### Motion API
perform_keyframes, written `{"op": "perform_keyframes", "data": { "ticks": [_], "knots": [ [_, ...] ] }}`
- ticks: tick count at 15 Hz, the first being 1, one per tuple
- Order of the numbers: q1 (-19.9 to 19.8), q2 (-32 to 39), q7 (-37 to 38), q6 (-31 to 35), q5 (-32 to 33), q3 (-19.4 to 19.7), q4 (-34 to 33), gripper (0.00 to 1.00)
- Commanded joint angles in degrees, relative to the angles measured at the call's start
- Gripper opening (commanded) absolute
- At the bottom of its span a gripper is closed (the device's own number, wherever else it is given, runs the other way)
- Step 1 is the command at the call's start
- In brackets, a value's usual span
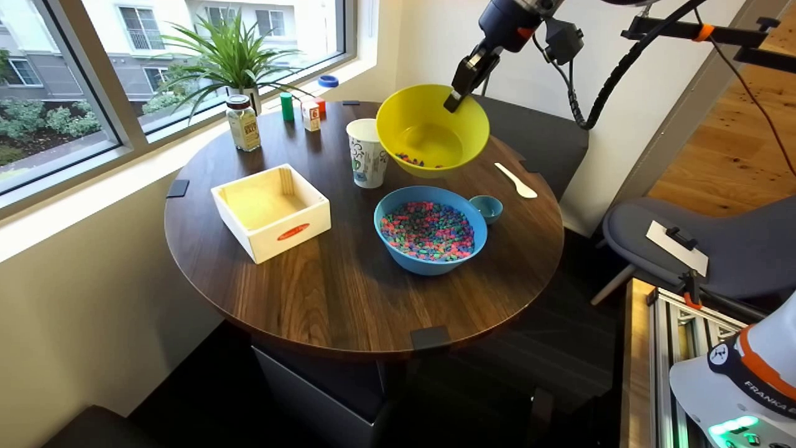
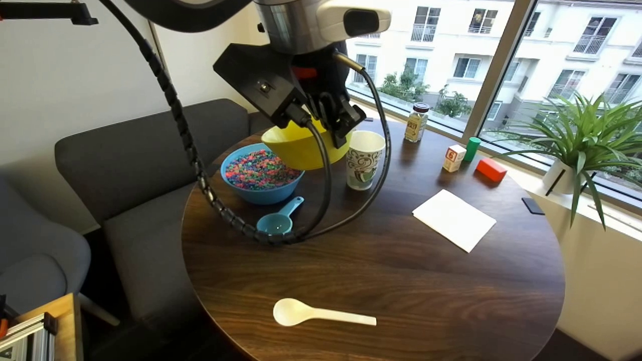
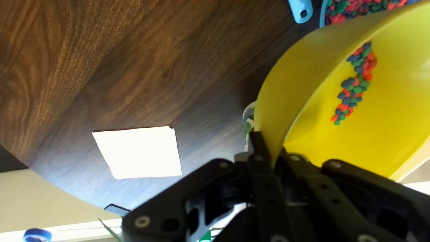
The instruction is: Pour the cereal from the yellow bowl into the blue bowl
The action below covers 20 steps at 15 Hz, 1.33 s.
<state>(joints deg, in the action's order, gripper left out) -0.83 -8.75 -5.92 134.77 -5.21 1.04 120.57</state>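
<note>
My gripper (image 1: pixel 454 102) is shut on the rim of the yellow bowl (image 1: pixel 398 118), which it holds tilted in the air; the grip also shows in the wrist view (image 3: pixel 271 148). A small strip of cereal (image 3: pixel 356 84) lies inside the yellow bowl (image 3: pixel 285 87). The light-blue bowl (image 1: pixel 429 266) stands on the table below and beside it, with a large heap of multicoloured cereal (image 1: pixel 429 230) in it. In an exterior view the yellow bowl (image 2: pixel 296 153) overlaps the right rim of the blue bowl (image 2: pixel 263 195), and the gripper (image 2: pixel 341 138) is partly hidden by cables.
A white patterned paper cup (image 1: pixel 368 155) stands close to the yellow bowl. A small blue scoop (image 2: pixel 276 223) lies beside the blue bowl. A wooden box (image 1: pixel 289 239), a spoon (image 1: pixel 517 182), a white sheet (image 2: pixel 454 219), a salt jar (image 1: pixel 243 124) and small blocks are on the table.
</note>
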Motion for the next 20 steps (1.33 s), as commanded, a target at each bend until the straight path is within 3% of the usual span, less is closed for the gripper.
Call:
{"op": "perform_keyframes", "data": {
  "ticks": [1,20],
  "knots": [
    [1.0,-1.8,0.1,-1.8,2.5,-1.1,1.8,0.01],
    [1.8,-8.1,10.9,-0.3,27.7,-9.7,7.9,0.02]
  ]
}}
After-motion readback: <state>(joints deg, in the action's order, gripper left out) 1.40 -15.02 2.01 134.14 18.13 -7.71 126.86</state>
